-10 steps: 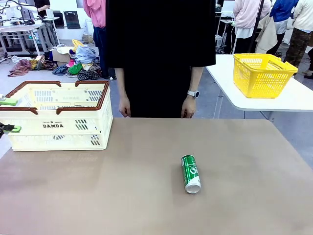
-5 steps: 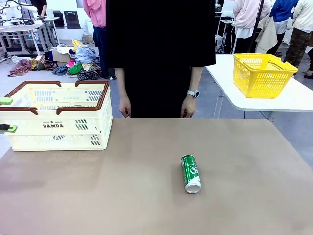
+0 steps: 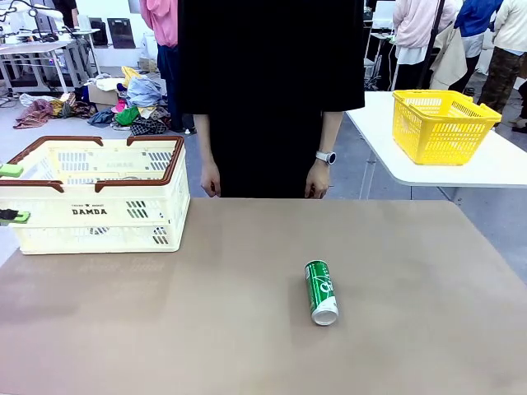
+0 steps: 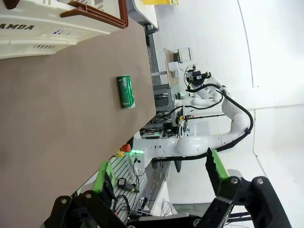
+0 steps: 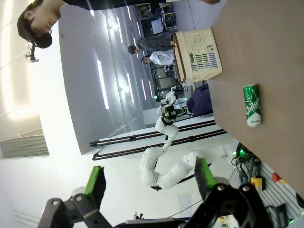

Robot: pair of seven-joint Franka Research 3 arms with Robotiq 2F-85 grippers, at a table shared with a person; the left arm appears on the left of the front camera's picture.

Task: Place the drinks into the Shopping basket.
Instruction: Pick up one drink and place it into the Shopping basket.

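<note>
**Inspector:** The position of the task items is requested.

**Assessor:** One green can (image 3: 321,291) is found lying on its side on the bench (image 3: 247,329), right of centre and toward the near edge, its silver top turned to the near side. The Shopping basket (image 3: 99,206) is set at the far left of the bench, well apart from the can. What lies inside the basket cannot be told; a blue can is not made out anywhere.

**Inspector:** And the state of the hands?

**Assessor:** The left hand (image 4: 159,173) is seen released, its green-padded fingers (image 4: 216,164) spread with nothing between them; two green pad tips are also seen at the left picture edge, beside the basket's left end. The right hand (image 5: 147,183) is likewise released and empty, held off the bench. The can is not touched by either.

**Inspector:** What risks are noted?

**Assessor:** It is judged that the can, lying on its round side, could be rolled away if it is nudged by one finger before the other is closed. A grip across the can's length instead of its width would likely be missed or slipped. The thin wall could be dented if it is clenched too hard. A low carry across the bench could see the can struck against the basket's brown rim (image 3: 140,183). A person (image 3: 272,90) is stood at the far edge with hands hung close to the bench, so a wide swing is to be avoided.
</note>
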